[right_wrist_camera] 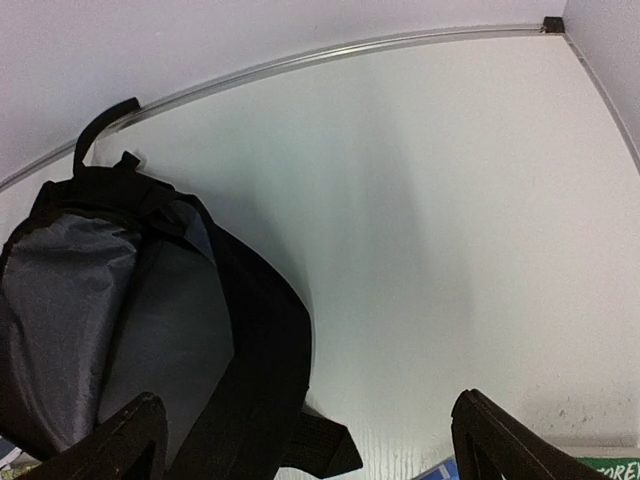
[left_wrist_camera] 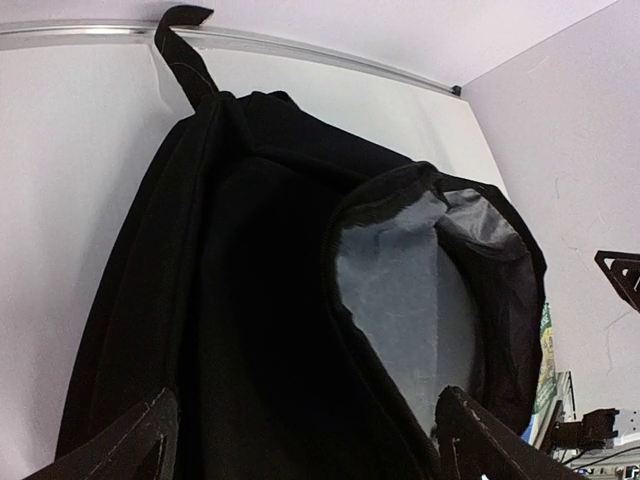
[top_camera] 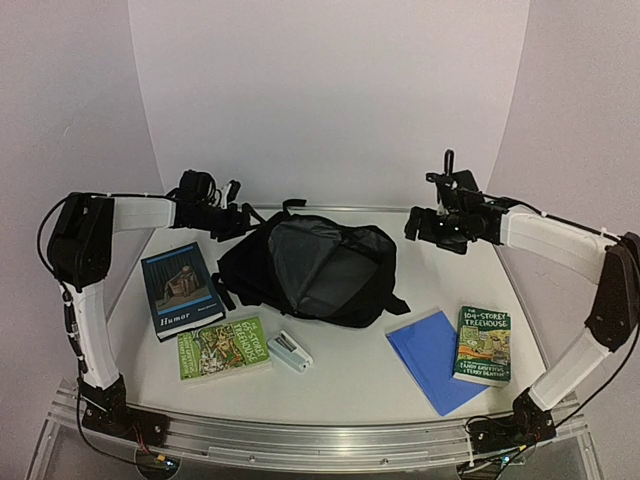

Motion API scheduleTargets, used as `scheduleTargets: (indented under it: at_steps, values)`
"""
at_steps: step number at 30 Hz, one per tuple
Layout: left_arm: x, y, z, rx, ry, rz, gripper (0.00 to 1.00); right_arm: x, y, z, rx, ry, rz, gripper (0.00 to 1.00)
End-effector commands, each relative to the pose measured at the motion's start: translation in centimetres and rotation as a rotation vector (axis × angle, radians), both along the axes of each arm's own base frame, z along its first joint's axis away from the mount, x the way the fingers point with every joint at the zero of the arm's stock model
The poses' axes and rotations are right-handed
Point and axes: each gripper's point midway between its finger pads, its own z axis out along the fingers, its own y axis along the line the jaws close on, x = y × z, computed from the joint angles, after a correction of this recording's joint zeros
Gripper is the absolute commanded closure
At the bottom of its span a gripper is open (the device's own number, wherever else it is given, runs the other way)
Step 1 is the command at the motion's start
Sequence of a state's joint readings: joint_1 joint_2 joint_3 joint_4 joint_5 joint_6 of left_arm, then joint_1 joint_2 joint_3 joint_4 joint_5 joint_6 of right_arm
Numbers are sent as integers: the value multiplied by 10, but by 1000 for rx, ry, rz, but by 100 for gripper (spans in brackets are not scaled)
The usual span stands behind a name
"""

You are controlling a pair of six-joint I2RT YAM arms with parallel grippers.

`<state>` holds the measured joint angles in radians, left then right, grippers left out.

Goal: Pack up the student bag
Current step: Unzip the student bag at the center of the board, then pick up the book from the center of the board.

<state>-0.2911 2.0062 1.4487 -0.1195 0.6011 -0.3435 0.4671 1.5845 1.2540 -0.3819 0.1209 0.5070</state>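
Note:
The student bag (top_camera: 310,265), a large black backpack, lies mid-table with its main mouth open and grey lining showing. My left gripper (top_camera: 240,220) hovers at the bag's left far corner, open and empty. In the left wrist view its fingers (left_wrist_camera: 135,440) stand wide apart over the bag's black fabric (left_wrist_camera: 250,300), beside the grey lining. My right gripper (top_camera: 428,228) hovers to the right of the bag, open and empty. In the right wrist view its fingers (right_wrist_camera: 500,440) straddle the bag's right edge (right_wrist_camera: 260,380) and bare table.
A dark blue "Humor" book (top_camera: 180,288) and a green book (top_camera: 222,348) lie left of the bag. A small white stapler-like object (top_camera: 290,352) lies in front. A blue folder (top_camera: 430,360) and a green "Treehouse" book (top_camera: 483,343) lie at right.

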Motion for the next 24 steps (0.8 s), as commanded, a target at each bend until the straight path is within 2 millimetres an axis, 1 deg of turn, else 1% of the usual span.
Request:
scheduleTargets:
  at_steps: [1,2,3,4,5,8,11,12,14,16,17,19,21,22,24]
  values:
    - [-28,-15,73,-52,-168,-39,9,-27,-30,0,-8,40,-93,2]
    - [-37,-20,77,-45,-175,-50,8,-32,-35,-4,-4,52,-107,2]
    - [-47,-27,73,-28,-163,-59,7,-37,-39,-5,8,57,-122,2]
    - [-52,-29,72,-9,-159,-53,7,-41,-45,-9,14,71,-142,2]
    - [-61,-34,65,15,-139,-57,6,-45,-51,-12,15,79,-161,2]
    - [-77,-37,47,94,-100,-21,5,-59,-90,-30,-40,119,-297,2]
    - [-86,-36,30,116,-42,9,4,-72,-122,-45,-74,152,-420,2]
    - [-88,-36,23,118,-17,20,4,-75,-130,-49,-81,156,-453,2]
    - [-92,-34,10,118,25,32,4,-80,-142,-58,-93,169,-508,2]
    - [-96,-35,2,104,50,31,5,-84,-147,-69,-111,188,-540,2]
    - [-97,-36,-2,99,60,32,7,-86,-149,-76,-124,205,-549,2]
    - [-98,-36,-11,99,82,29,15,-89,-150,-95,-157,261,-555,2]
    - [-99,-36,-20,104,102,26,25,-92,-149,-113,-178,317,-552,7]
    - [-99,-37,-23,103,108,24,30,-94,-149,-122,-185,345,-552,8]
    - [-100,-39,-27,94,114,16,42,-98,-149,-137,-202,388,-559,9]
